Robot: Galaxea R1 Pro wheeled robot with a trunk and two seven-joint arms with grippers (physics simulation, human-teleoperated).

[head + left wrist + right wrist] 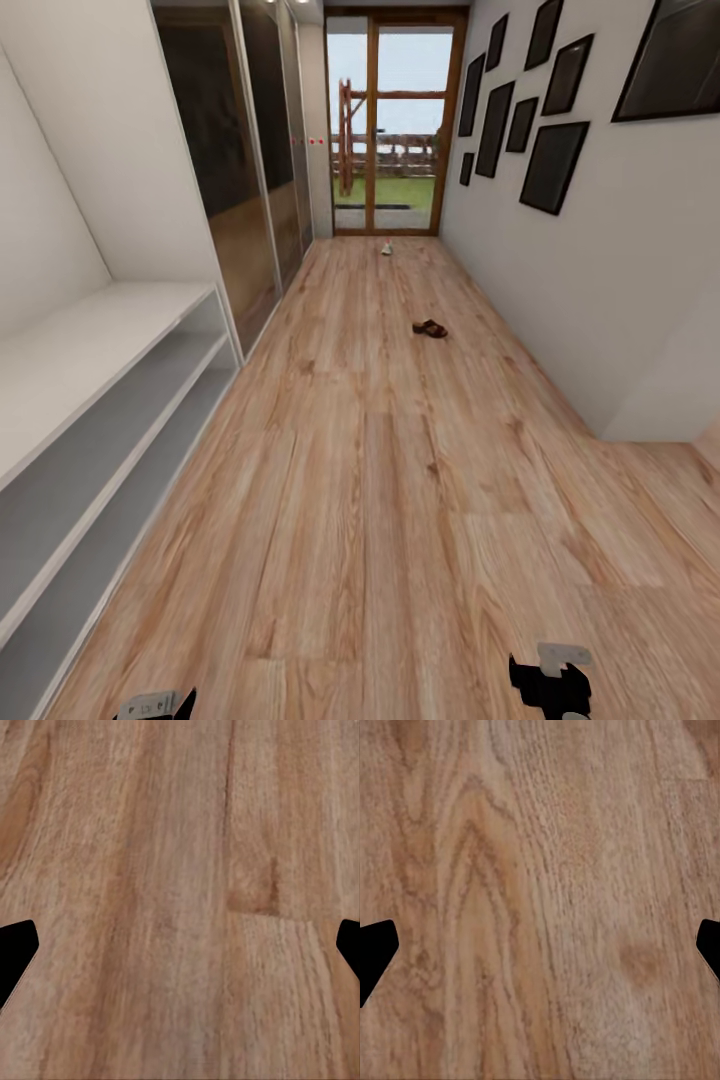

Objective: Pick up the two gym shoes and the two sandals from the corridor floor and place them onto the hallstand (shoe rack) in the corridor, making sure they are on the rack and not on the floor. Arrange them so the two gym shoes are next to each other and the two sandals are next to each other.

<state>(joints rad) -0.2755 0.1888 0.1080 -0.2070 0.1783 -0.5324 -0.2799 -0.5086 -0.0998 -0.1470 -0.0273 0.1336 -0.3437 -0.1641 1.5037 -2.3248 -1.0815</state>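
Observation:
One brown sandal [430,328] lies on the corridor floor [380,480] partway down the hall, right of centre. Far off, near the glass door, sits a small pale gym shoe [387,249]. The light grey hallstand [100,400] runs along the left wall with its open tiers bare. My left gripper [160,706] and right gripper [556,680] hang low at the near edge, far from the shoes. In the wrist views the left gripper [180,945] and right gripper [540,945] stand open over bare planks, their fingertips [16,945] [376,945] wide apart.
Mirrored wardrobe doors [250,170] line the left wall past the hallstand. A glass door [392,130] closes the corridor's far end. Dark picture frames [552,165] hang on the right wall, which has a corner [610,435] jutting in at the near right.

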